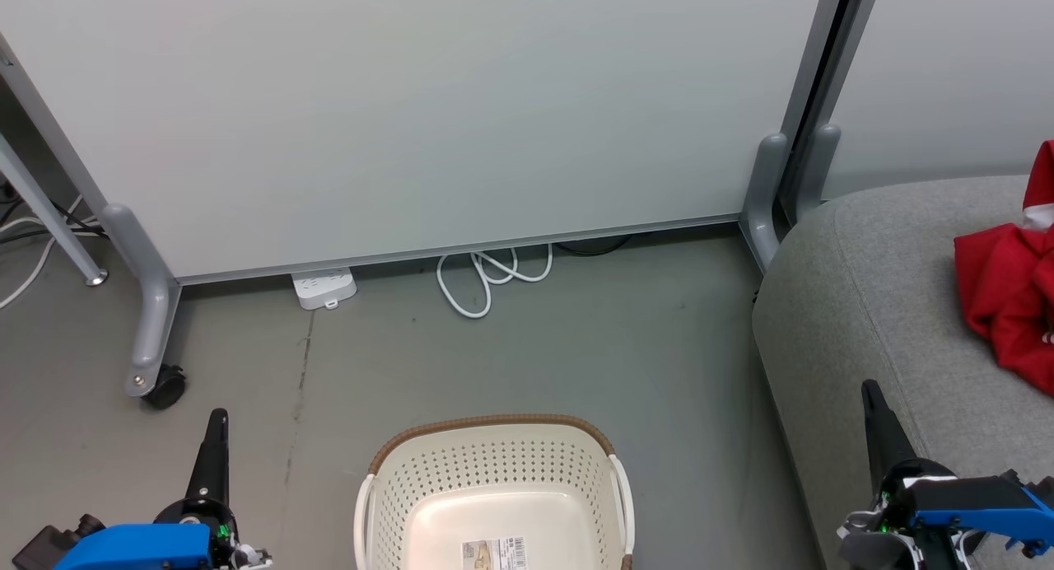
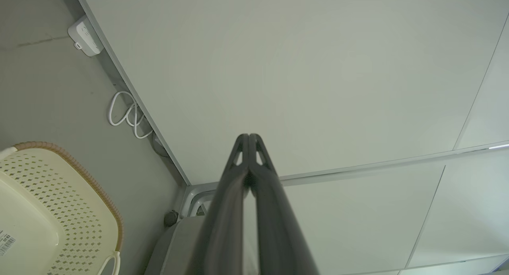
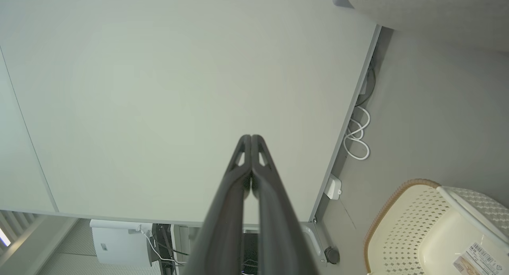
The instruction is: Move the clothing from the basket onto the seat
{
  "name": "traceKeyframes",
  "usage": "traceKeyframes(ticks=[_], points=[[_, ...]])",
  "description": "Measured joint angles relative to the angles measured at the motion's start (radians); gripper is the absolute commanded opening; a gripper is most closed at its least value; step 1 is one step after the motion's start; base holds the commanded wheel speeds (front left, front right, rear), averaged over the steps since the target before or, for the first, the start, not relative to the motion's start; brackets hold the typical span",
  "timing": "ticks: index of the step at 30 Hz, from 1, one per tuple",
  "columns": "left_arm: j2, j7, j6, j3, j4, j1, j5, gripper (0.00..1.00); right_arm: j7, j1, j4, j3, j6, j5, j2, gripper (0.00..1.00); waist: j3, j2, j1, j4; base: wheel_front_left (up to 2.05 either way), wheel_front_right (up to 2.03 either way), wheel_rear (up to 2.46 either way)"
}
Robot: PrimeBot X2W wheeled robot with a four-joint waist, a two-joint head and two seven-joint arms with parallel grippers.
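Note:
The cream perforated basket [image 1: 494, 488] with its brown rim stands on the floor at the bottom centre, with nothing red inside and a barcode sticker on its bottom. Its rim [image 2: 79, 175] and wall [image 3: 401, 231] also appear in the wrist views. Red clothing [image 1: 1009, 302] lies crumpled on the grey seat [image 1: 873, 306] at the right edge, partly cut off. My left gripper [image 1: 216, 426] is shut at the lower left, left of the basket, fingertips together [image 2: 248, 138]. My right gripper [image 1: 871, 397] is shut at the lower right over the seat's front, tips pressed together [image 3: 251, 138].
A pale partition panel [image 1: 412, 117] on grey feet with a caster [image 1: 165, 386] stands behind the basket. A white power strip [image 1: 324, 288] and a looped white cable [image 1: 486, 277] lie at its base. A table leg [image 1: 49, 216] stands far left.

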Motion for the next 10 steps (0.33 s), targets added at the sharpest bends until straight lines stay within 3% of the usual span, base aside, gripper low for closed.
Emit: traceKeyframes(ticks=[10], points=[[0.000,0.020,-0.001,0.009,-0.003,-0.002,-0.069,0.00,0.021,-0.007,-0.003,-0.005,0.000,0.077,0.000,0.00,0.000,0.0000,0.0000,-0.005,0.00,0.00,0.00]])
